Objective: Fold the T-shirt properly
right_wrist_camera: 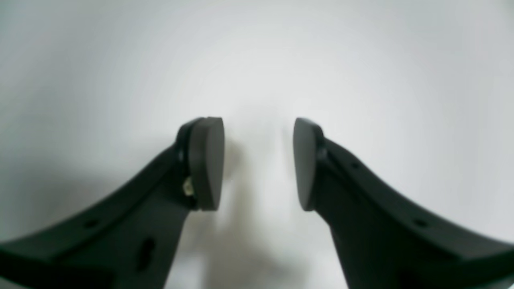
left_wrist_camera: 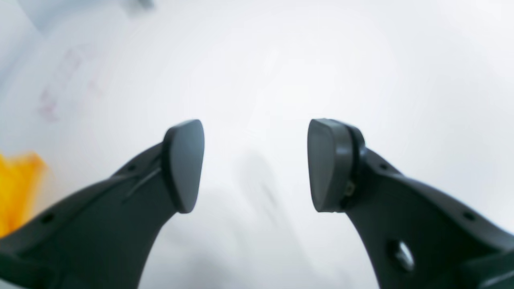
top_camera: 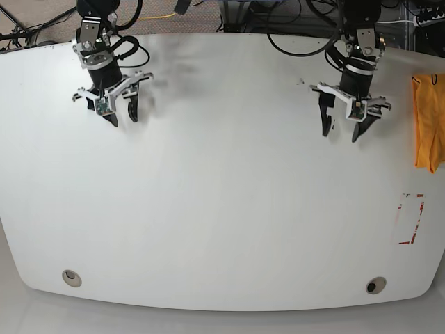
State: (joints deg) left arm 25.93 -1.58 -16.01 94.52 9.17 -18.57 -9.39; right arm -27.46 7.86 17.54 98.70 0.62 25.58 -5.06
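T-shirt (top_camera: 427, 122) sits at the table's 3 o'clock edge in base view: orange-yellow soft fabric, bunched into a narrow vertical strip with wrinkled folds, partly cut off by the frame; print not readable from here. In left wrist view it shows only as a blurred orange patch (left_wrist_camera: 18, 188) at 9 o'clock. Table (top_camera: 222, 209) is a smooth matte white slab with rounded corners, two round grommet holes near the front edge, and a small red-marked rectangle (top_camera: 410, 219) at 4 o'clock. Left gripper (top_camera: 345, 124) hangs over bare table at 2 o'clock, near the shirt but not touching it; jaws apart, nothing between them. Its pads (left_wrist_camera: 184, 164) are dark, flat, rounded-teardrop shaped on curved black plastic fingers. Right gripper (top_camera: 122, 113) at 10 o'clock, well apart from the shirt, jaws also apart with a narrower gap, empty; same dark matte pads (right_wrist_camera: 207, 162) over plain white surface.
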